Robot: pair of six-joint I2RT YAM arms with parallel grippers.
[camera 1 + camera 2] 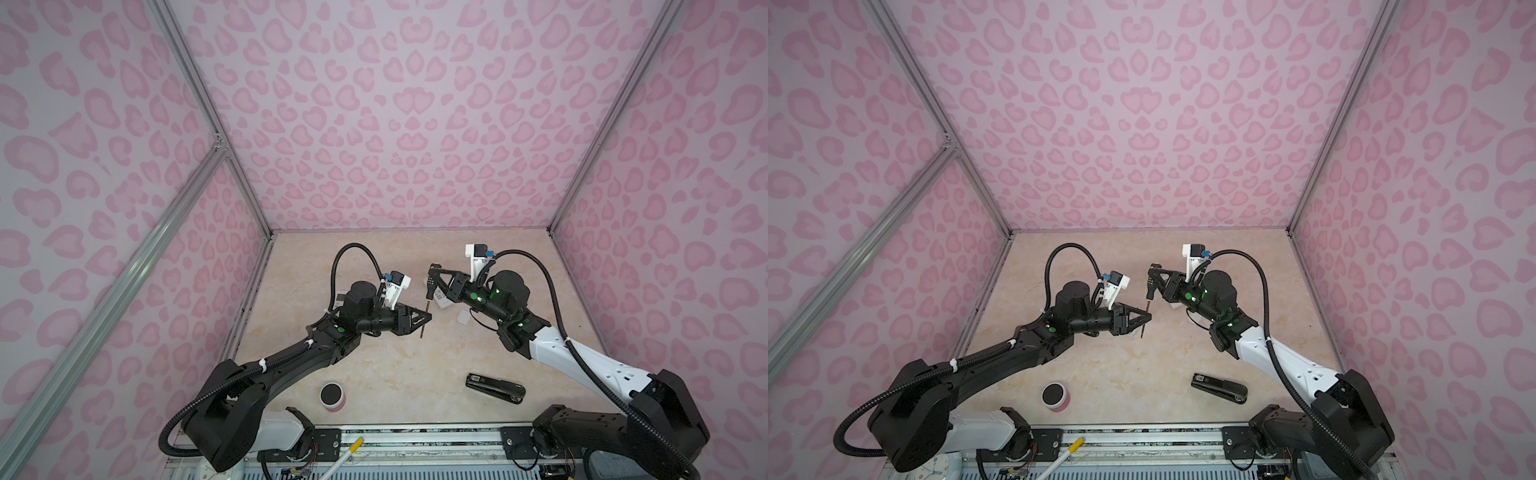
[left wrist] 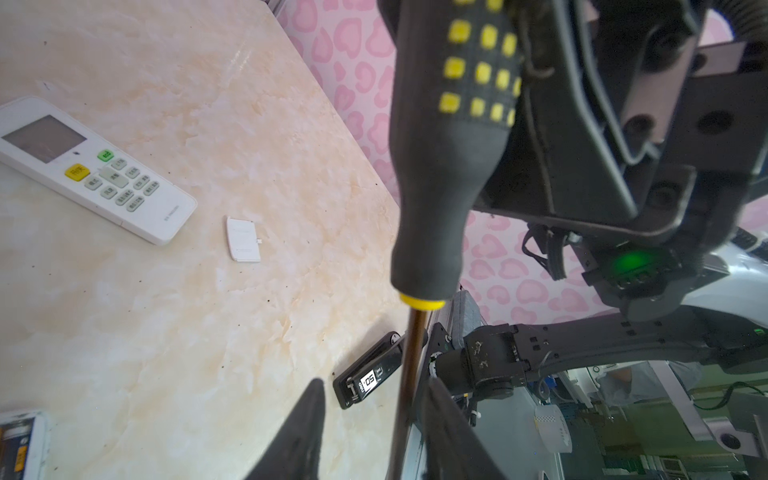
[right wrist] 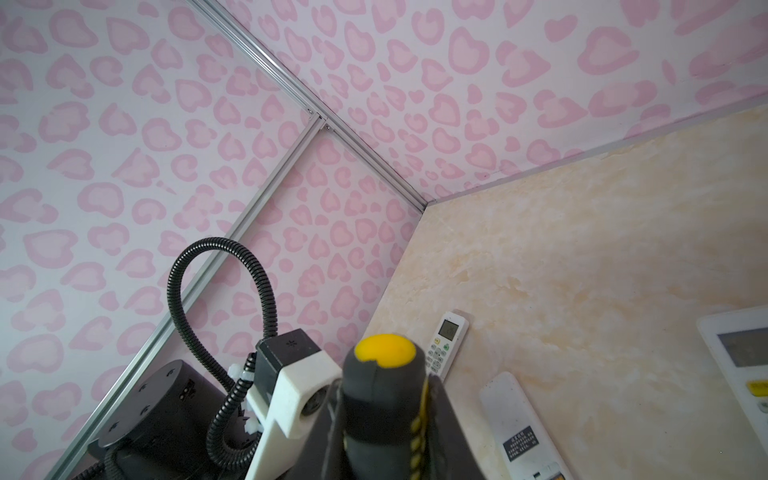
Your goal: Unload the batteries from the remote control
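Work cell: pink heart-patterned walls, marbled tabletop (image 1: 374,365).

Left gripper (image 1: 428,319): the jaws stand partly spread astride the shaft of the screwdriver (image 1: 430,289). The left wrist view shows one finger (image 2: 449,424) against the shaft and the other clear of it.

Screwdriver: near upright, tip down.

Right gripper (image 1: 433,272): clamped on the handle, as the right wrist view confirms.

The batteries (image 2: 18,451) sit in the opened remote control (image 2: 37,432). They appear only at the edge of the left wrist view, lying along the remote's length, well below the left gripper. The left arm is judged the nearer. Neither top view shows them.
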